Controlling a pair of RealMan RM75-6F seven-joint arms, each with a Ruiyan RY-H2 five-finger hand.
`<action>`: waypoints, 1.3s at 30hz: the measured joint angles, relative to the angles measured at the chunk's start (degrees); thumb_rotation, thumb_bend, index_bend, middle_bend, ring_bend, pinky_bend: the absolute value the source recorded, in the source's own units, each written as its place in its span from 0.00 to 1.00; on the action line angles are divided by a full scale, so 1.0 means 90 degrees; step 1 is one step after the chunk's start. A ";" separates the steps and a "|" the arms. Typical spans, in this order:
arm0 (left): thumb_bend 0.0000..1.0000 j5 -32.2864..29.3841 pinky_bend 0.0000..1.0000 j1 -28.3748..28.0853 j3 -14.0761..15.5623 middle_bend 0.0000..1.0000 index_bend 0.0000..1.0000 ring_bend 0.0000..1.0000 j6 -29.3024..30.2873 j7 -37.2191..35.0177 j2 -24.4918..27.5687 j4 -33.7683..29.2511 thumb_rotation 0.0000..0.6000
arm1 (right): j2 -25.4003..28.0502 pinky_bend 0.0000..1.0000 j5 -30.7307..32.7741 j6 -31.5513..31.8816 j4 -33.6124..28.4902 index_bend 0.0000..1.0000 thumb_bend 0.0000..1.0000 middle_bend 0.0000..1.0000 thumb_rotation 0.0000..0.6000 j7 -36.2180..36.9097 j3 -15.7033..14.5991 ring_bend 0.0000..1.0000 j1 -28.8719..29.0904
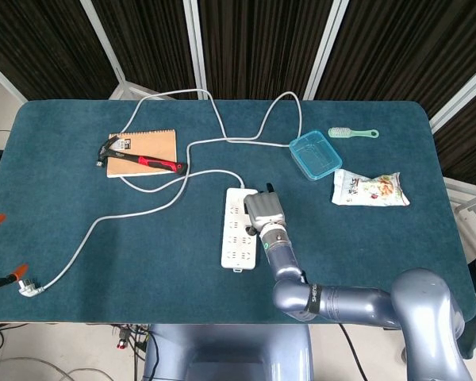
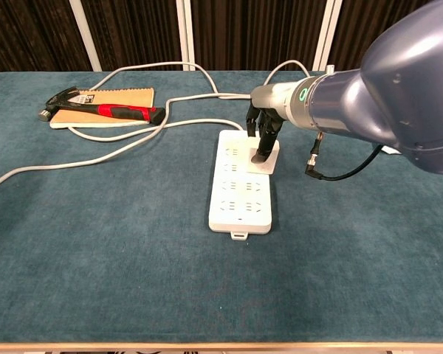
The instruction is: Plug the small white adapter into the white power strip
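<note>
the teal surface carries everything in view. the biggest thing over it is the right arm, a grey-blue limb that reaches in from the robot's right and ends at the right hand, whose dark fingers point down onto the far right part of the white power strip. in the head view the same right hand shows as a grey block just over the strip's right edge. the left hand shows only as orange-tipped fingers at the left edge of the head view.

the white power strip lies flat near the middle of the surface, long side running away from the robot, with a mounting tab at its near end. its white cable runs off toward the robot's left in long loops and ends in a plug near the left front edge of the surface.

the small white adapter sits directly under the right hand's fingertips, on the strip's far right sockets, its flat white body overhanging the strip's right edge a little. the fingers are closed down on it from above, touching it; i cannot tell whether its pins are fully seated.

well apart to the far left, a hammer with a red and black handle rests on a brown notebook. to the far right lie a snack packet, a clear blue container and a small green brush.
</note>
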 measured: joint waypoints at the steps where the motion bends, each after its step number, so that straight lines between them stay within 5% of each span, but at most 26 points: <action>1: 0.07 0.0001 0.00 -0.0001 0.0002 0.00 0.17 0.00 -0.0003 0.0006 -0.0001 -0.0001 1.00 | 0.0023 0.02 0.0011 -0.0033 -0.0030 0.56 0.49 0.50 1.00 -0.0009 -0.0009 0.25 0.0003; 12: 0.07 -0.0012 0.00 -0.0001 -0.0001 0.00 0.17 0.00 -0.0005 0.0027 -0.0006 -0.0008 1.00 | 0.0105 0.01 0.0110 -0.0091 -0.0087 0.48 0.50 0.33 1.00 -0.0019 -0.0072 0.18 0.0046; 39: 0.07 -0.0057 0.00 -0.0020 -0.0002 0.00 0.17 0.00 -0.0053 0.0138 -0.0031 -0.0021 1.00 | 0.0671 0.00 0.0634 -0.0190 -0.0690 0.23 0.49 0.18 1.00 -0.0286 -0.0195 0.04 0.0209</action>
